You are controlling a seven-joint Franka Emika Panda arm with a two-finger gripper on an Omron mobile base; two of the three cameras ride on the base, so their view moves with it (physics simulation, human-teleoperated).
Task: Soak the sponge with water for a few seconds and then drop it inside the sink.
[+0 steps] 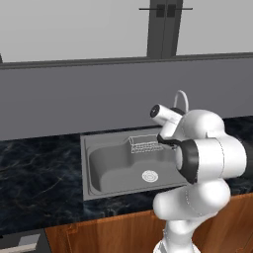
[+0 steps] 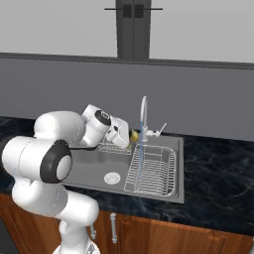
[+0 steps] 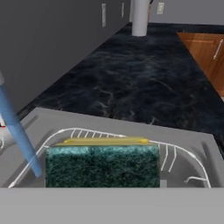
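1. The claw [image 2: 130, 139] is reaching in over the back of the sink [image 2: 174, 191], fingers pinching the sponge [image 2: 133, 135]; only a yellow sliver of it is peeking out past the fingertips in the right base view.
2. In the hand view the sponge [image 3: 102, 166] is sitting right at the claw's tips, dark green scrub face turned to the camera, yellow body edging along its far side. Its long axis is running crosswise to the claw's reach.
3. The water [image 2: 140, 154] is falling as a thin pale-blue stream from the faucet [image 2: 144, 111] onto the wire rack [image 2: 154, 171]. From the right base view the stream is dropping just beside the sponge, on the side toward the rack.
4. In the hand view the water [image 3: 16, 131] is slanting down just past one short end of the sponge. Near, but I cannot tell whether it is actually touching the block.
5. Judgement: the key relation is a small sideways gap along the sponge's long axis. A short slide toward the stream should be putting the block squarely under it.
6. The basin with its drain [image 2: 112, 177] is lying below and nearer the arm, open for the drop.
7. The dark countertop [image 2: 218, 163] is surrounding the sink on both sides.
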